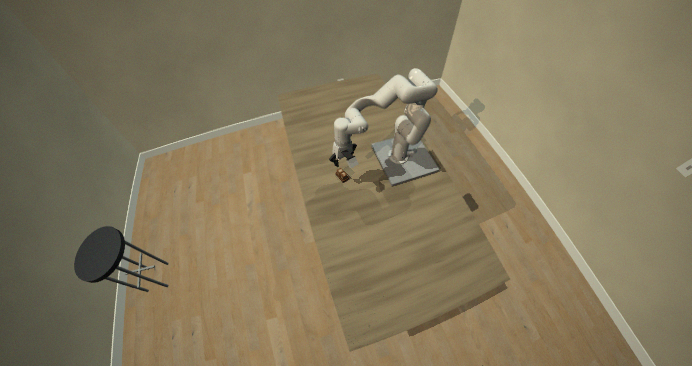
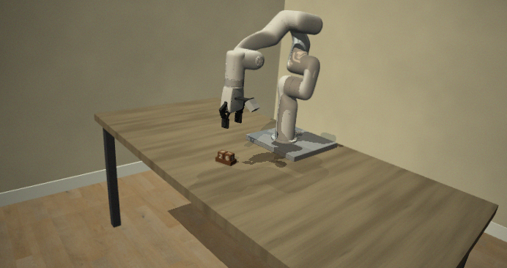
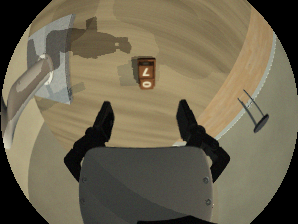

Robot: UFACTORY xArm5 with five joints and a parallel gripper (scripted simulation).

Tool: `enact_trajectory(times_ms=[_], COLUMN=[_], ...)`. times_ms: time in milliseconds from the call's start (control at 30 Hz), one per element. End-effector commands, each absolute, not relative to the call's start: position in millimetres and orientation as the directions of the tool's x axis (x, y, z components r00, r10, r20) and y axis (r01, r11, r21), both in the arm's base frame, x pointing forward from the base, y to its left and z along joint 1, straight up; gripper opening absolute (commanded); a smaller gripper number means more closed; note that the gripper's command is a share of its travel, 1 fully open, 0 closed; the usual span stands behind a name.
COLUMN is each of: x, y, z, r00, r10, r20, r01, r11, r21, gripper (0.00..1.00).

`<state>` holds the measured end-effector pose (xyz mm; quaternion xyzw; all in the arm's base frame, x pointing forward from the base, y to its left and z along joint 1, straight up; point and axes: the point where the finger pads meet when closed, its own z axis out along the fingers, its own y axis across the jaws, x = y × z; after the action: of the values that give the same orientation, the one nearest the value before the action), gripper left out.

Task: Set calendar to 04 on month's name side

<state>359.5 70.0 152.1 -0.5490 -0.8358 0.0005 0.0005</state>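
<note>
The small brown tray (image 2: 225, 162) stands on the table and bears two brown cubes side by side. In the exterior view, the left cube (image 2: 220, 156) shows a 2 and the right cube (image 2: 227, 157) a 6 on the faces toward that camera. In the wrist view, one cube (image 3: 146, 72) shows what looks like an upside-down 7 and the other cube (image 3: 146, 84) a 0. The month's name cannot be read in any view. My gripper (image 1: 345, 157) (image 2: 231, 124) (image 3: 145, 103) is wide open and empty, above the tray and cubes and clear of them.
The arm's grey base plate (image 1: 416, 168) (image 2: 311, 149) (image 3: 59, 92) lies on the table near the tray. The table's long edge (image 2: 161, 168) runs on the side of the tray away from the base. A black stool (image 1: 99, 254) (image 3: 261, 123) stands on the floor, off the table.
</note>
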Motion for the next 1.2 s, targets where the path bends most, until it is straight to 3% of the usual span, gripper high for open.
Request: enact_trajectory(times_ms=[0,1167], x=[360.5,360.4], y=[70.1,70.0], z=[169.6,175.8], r00=[-0.397,-0.397], r10=[0.918,0.918], r20=[0.0,0.0], r01=[0.918,0.918], r11=[0.397,0.397], r21=[0.002,0.002], gripper=[1.0,1.0])
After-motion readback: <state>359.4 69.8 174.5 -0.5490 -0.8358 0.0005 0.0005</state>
